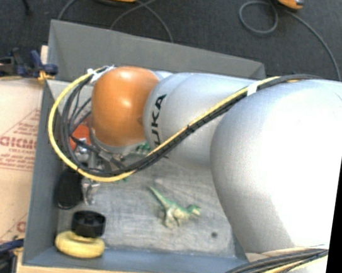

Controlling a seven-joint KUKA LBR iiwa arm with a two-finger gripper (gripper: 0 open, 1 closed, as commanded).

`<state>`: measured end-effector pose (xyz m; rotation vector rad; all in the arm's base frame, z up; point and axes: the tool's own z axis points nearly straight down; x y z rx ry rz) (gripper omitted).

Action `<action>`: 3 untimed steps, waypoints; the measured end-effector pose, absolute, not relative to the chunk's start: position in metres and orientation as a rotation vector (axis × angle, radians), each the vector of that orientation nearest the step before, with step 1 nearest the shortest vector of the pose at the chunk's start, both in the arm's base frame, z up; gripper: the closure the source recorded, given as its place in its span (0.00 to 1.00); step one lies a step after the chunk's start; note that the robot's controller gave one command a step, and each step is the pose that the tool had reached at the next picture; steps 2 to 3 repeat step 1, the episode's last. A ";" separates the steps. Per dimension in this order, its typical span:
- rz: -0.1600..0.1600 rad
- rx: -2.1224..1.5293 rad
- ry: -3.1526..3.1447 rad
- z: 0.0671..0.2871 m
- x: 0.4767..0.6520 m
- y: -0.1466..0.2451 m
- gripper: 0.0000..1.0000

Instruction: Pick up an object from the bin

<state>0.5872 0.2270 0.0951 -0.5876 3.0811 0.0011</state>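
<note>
Orange wrist cover (pixel 120 103) is seen directly above claw (pixel 90 181), at left side of grey bin (pixel 171 53); claw state (spread or pressed together) cannot be told. Black oblong obj. (pixel 67 190) is noted just beside claw, by left wall. Towards front-left corner, black ring (pixel 88 223) is seen touching yellow disc (pixel 80 246). Green toy dinosaur (pixel 175 209) is observed further right on bin floor, apart.

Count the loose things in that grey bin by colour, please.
Black: 2, an oblong black piece and a round black cap
Yellow: 1, a flat yellow disc
Green: 2, a green toy dinosaur and a green piece part-hidden by the arm
Orange-red: 1, an orange-red piece part-hidden by the arm
Total: 6 in view
</note>
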 end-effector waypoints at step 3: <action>-0.001 -0.589 3.088 0.106 0.586 0.226 1.00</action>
